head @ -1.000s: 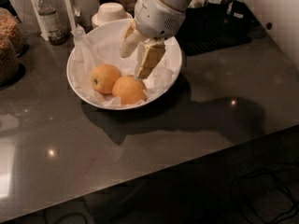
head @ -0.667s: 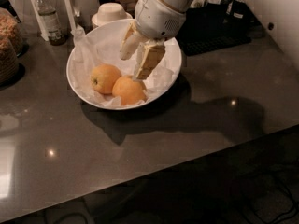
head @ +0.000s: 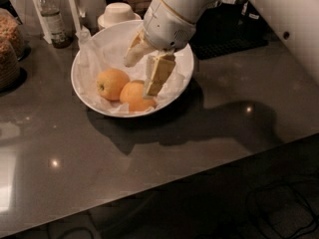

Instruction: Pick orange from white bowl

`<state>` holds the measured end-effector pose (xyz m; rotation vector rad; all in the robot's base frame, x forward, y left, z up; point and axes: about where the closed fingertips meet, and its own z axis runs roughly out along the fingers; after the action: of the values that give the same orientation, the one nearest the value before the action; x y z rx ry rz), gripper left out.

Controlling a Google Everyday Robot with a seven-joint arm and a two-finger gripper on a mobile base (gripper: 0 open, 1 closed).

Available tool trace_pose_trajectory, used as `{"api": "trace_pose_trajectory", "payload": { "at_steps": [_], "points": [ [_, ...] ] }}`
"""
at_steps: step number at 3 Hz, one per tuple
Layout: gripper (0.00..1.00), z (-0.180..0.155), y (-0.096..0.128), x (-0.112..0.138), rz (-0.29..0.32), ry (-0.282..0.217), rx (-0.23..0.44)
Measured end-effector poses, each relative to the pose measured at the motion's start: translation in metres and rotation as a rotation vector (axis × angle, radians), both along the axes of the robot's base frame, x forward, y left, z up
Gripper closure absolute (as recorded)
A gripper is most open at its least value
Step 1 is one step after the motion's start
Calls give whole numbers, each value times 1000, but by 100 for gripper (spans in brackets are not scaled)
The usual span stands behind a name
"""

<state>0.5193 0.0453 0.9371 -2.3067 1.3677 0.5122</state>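
The white bowl (head: pixel 182 68), lined with crumpled white paper, stands at the back middle of the dark counter. Two oranges lie in its front left part. The orange (head: pixel 133 97) with plain skin is on the right. A similar orange (head: pixel 112 82) with a dark stem dimple lies to its left, touching it. My gripper (head: pixel 139 77) hangs over the bowl, open and empty. One finger (head: pixel 133 53) is above and behind the oranges. The other finger (head: pixel 157 73) reaches down just over the plain orange's right side and hides part of it.
An upturned cream bowl (head: pixel 118 13) sits right behind the white bowl. A bottle (head: pixel 50 16) stands at the back left, and jars of cereal (head: pixel 7 54) are at the left edge. A black mat (head: pixel 234 31) lies at the back right. The counter's front edge (head: pixel 199 176) runs diagonally.
My gripper has come down a little toward the plain orange, fingers still open. The oranges and the bowl have not moved.
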Motion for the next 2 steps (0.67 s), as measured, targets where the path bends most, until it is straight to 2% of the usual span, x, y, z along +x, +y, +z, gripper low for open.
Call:
{"api": "trace_pose_trajectory", "payload": {
  "at_steps": [2],
  "points": [
    [35, -19, 4, 9, -43, 37, 40]
  ]
}}
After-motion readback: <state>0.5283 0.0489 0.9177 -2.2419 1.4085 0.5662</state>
